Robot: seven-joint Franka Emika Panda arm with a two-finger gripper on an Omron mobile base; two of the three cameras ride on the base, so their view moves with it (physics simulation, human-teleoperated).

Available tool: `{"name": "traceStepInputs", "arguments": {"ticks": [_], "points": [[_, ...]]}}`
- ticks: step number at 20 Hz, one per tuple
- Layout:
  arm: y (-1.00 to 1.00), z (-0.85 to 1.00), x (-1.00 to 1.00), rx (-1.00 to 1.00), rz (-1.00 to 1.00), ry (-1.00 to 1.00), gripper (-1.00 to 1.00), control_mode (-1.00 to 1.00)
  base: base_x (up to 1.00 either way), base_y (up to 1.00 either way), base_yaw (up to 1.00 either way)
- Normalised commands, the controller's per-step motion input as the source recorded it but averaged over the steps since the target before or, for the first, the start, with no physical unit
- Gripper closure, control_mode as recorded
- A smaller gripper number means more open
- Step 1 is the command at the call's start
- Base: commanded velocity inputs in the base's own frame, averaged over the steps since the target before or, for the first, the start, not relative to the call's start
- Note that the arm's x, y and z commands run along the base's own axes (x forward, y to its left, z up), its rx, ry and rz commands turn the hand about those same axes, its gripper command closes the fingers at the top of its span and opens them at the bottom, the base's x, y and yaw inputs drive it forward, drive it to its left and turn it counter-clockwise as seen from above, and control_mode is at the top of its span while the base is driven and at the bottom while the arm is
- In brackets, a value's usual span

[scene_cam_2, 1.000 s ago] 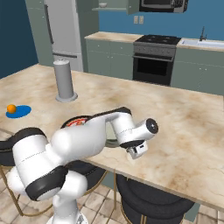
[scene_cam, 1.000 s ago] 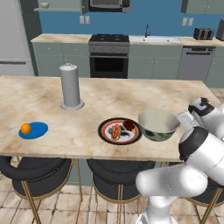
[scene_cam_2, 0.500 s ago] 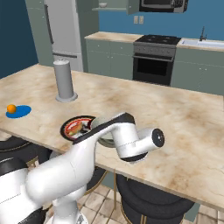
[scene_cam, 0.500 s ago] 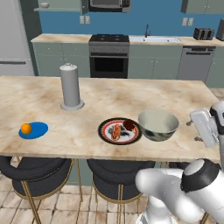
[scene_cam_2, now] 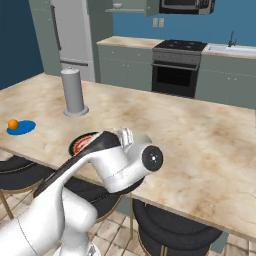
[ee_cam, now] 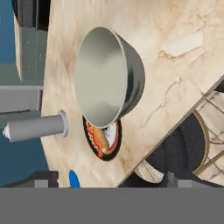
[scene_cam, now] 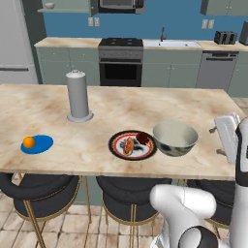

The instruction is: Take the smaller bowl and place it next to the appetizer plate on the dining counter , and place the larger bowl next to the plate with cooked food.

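The larger bowl (scene_cam: 175, 137), cream inside and dark outside, stands upright on the dining counter (scene_cam: 121, 109), touching the right side of the plate with cooked food (scene_cam: 132, 145). The appetizer plate (scene_cam: 38, 144), blue with one orange ball, lies near the counter's left front. My gripper (scene_cam: 217, 140) hovers open and empty to the right of the larger bowl, clear of it. The hand view looks sideways at the larger bowl (ee_cam: 109, 78), the plate with cooked food (ee_cam: 103, 138) and an edge of the appetizer plate (ee_cam: 73, 178). The smaller bowl is out of view.
A tall grey cylinder (scene_cam: 79, 97) stands on the counter behind the plates. Dark stools (scene_cam: 41, 191) sit under the front edge. In the right base view my arm (scene_cam_2: 115, 165) covers the bowl and part of the round plate (scene_cam_2: 80, 143). Stove and cabinets line the far wall.
My open gripper has drawn back to the right, away from the larger bowl. The bowl and both plates have stayed put.
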Motion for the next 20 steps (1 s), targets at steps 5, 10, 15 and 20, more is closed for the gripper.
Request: {"name": "traceStepInputs", "arguments": {"ticks": [5,10,15,20], "points": [[0.69,0.21,-0.08,0.09,-0.57,-0.21,-1.00,-1.00,0.00,0.00,0.00],[0.56,0.35,0.00,0.00,-0.42,-0.02,-1.00,-1.00,0.00,0.00,0.00],[0.28,0.74,-0.02,0.00,-0.21,0.00,-1.00,-1.00,0.00,0.00,0.00],[0.16,0.49,-0.20,0.00,-0.06,0.00,-1.00,-1.00,0.00,0.00,0.00]]}}
